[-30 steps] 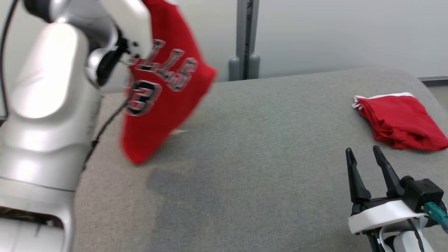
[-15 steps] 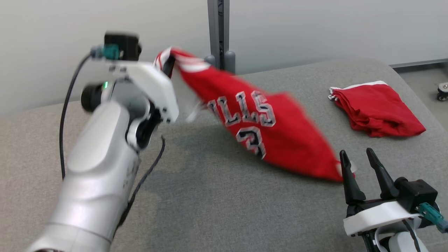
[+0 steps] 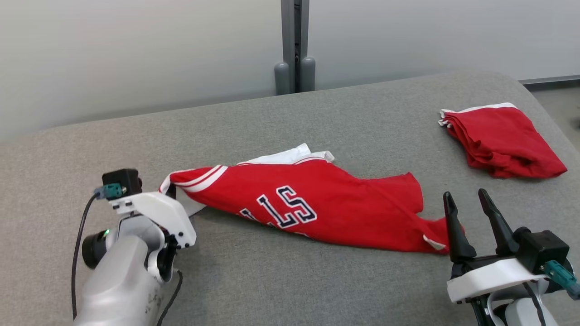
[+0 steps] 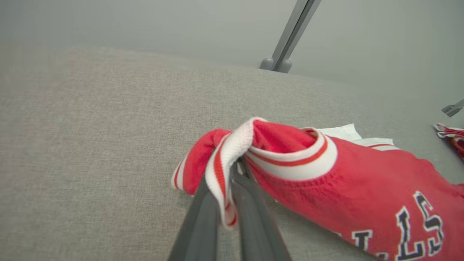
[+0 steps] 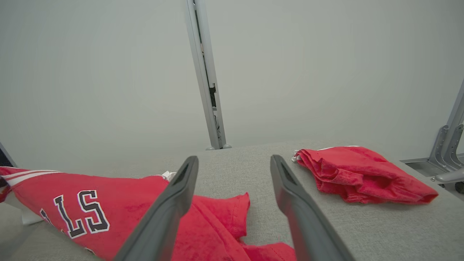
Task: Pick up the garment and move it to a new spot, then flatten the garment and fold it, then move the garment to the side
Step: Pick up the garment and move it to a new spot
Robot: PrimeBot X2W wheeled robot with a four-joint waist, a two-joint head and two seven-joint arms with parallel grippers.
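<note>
- The grey padded table (image 3: 281, 117) takes up most of the head view. The head has tipped over the last second, so the whole picture has shifted with it.
- Big change: the red jersey (image 3: 344, 213) is down! A second ago it hung in the air off the raised left arm, and half a second ago it was swinging across. Now it lies on the table in a crumpled strip from lower left toward lower right, lettering up.
- I'd call the move to a new spot all but done. Flattening looks like the next job, since the cloth is bunched and the hem end is rucked.
- The folded red garment (image 3: 500, 140) sits at the far right of the table, well apart from the jersey and in the same place as before.
- The left gripper (image 4: 235, 169) has dropped low to the table and is clamped tight on the jersey's striped trim (image 4: 308, 168).
- The right gripper (image 3: 466, 195) waits at the jersey's hem end, jaws wide, holding nothing. Whether a finger touches the cloth, I cannot tell.
</note>
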